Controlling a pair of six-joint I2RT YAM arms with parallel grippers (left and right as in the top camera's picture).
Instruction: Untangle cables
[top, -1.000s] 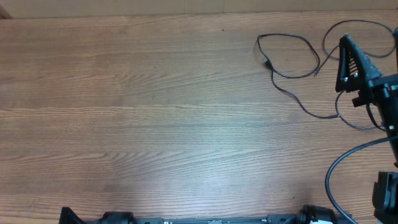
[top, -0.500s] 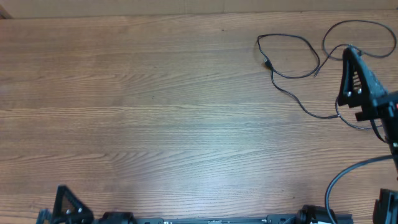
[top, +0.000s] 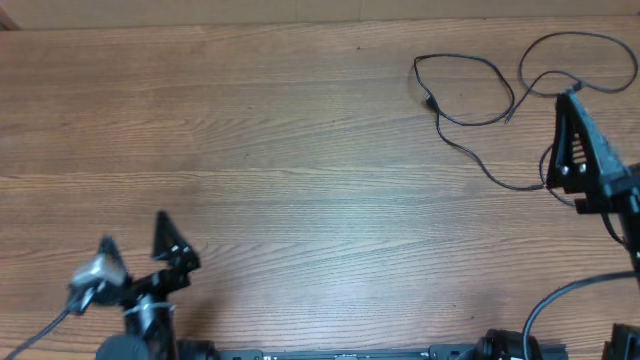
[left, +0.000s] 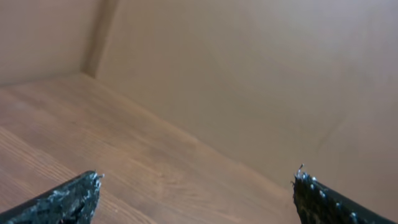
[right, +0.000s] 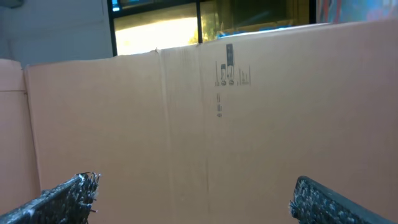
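Observation:
The thin black cables lie in loose loops at the table's far right in the overhead view. One loop with a small plug (top: 430, 103) trails toward the near right, and a second loop (top: 580, 35) lies at the far right corner. My right gripper (top: 569, 100) hovers beside that second loop, turned on its side, jaws open and empty. The left gripper (top: 133, 232) is at the near left, far from the cables, also open and empty. Neither wrist view shows a cable; the left gripper (left: 196, 177) and the right gripper (right: 194, 182) both stand wide apart.
The wooden table (top: 300, 150) is ringed by a brown cardboard wall (right: 249, 124), which fills the right wrist view and also shows as a wall (left: 249, 93) in the left wrist view. The right arm's thick black wire (top: 545, 290) curves at the near right.
The left arm has moved forward into view at the near left. The right gripper has drawn back toward the near edge, away from the far right loop. Both stay open.

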